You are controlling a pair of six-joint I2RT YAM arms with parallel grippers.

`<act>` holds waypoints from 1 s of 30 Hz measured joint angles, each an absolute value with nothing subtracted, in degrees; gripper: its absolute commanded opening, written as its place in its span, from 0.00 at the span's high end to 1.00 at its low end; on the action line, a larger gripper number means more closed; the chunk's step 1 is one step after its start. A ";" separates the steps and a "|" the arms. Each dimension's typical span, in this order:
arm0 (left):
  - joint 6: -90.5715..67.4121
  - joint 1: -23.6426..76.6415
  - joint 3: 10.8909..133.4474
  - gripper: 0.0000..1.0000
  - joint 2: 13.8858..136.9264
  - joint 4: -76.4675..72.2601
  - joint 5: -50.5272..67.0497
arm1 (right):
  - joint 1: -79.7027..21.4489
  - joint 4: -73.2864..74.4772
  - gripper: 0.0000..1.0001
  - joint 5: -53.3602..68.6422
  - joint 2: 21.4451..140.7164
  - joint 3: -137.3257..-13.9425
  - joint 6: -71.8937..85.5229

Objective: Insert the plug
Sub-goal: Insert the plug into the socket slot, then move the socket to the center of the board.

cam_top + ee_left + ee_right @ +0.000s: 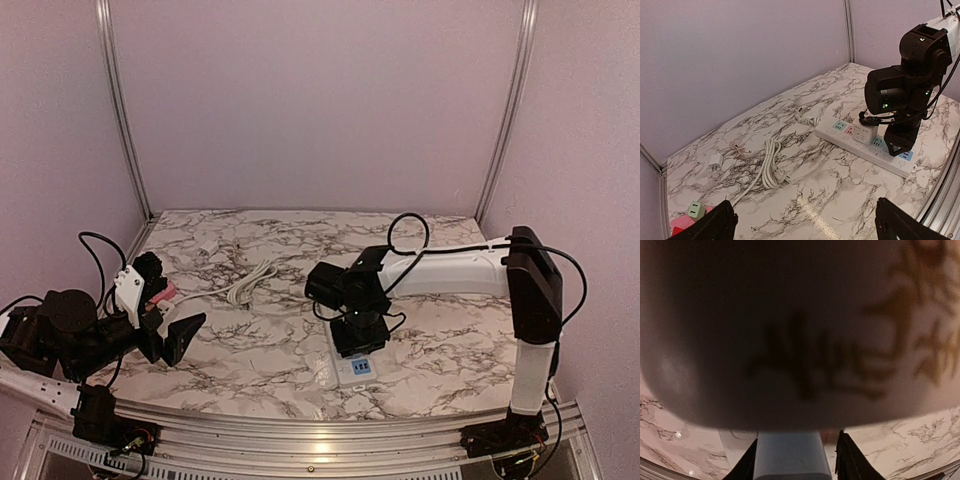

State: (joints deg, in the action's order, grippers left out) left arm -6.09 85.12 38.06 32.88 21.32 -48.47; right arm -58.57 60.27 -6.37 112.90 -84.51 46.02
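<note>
**Insertion, late stage (as judged).** The plug (866, 133), a white boxy block, is seen upright on the power strip (852, 145) at the right of the worktop (850, 197), just beside the right hand (900, 149). Full seating cannot be confirmed. That hand's fingers (847, 462) are set apart around a pale block, and whether it is pinched cannot be told. The left hand (806, 207) is spread wide, well apart. A straight lift clear of the plug is called for next.

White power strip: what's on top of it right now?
A white block-shaped plug stands mid-strip on the white power strip; green, pink and blue socket faces show beside it. The black right gripper hangs over one end, hiding the sockets beneath.
</note>
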 measured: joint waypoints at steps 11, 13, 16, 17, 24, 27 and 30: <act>-6.20 85.12 38.06 0.01 32.88 21.34 -48.47 | -58.57 62.52 0.32 -8.23 112.88 -85.14 45.74; -6.20 85.14 38.06 0.01 32.91 21.32 -48.49 | -58.57 63.00 0.09 -8.49 112.60 -85.30 45.34; -6.24 85.12 38.06 0.01 32.91 21.32 -48.51 | -58.57 63.33 0.05 -9.08 110.85 -85.38 44.64; -6.26 85.12 38.06 0.01 32.91 21.34 -48.51 | -58.59 63.42 0.05 -9.47 109.91 -85.45 44.49; -7.53 83.92 38.24 0.01 34.09 21.45 -49.15 | -59.16 63.16 0.02 -12.56 101.51 -86.41 43.79; -8.80 79.46 39.16 0.01 35.68 22.09 -48.49 | -60.29 61.78 0.02 -14.24 97.65 -85.97 43.66; -10.13 71.29 41.15 0.01 38.48 22.59 -45.52 | -62.30 58.78 0.01 -15.55 93.10 -83.46 43.86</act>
State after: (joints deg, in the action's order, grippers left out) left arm -10.13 71.29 41.15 38.48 22.59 -45.52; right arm -62.30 58.78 -15.55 93.10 -83.46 43.86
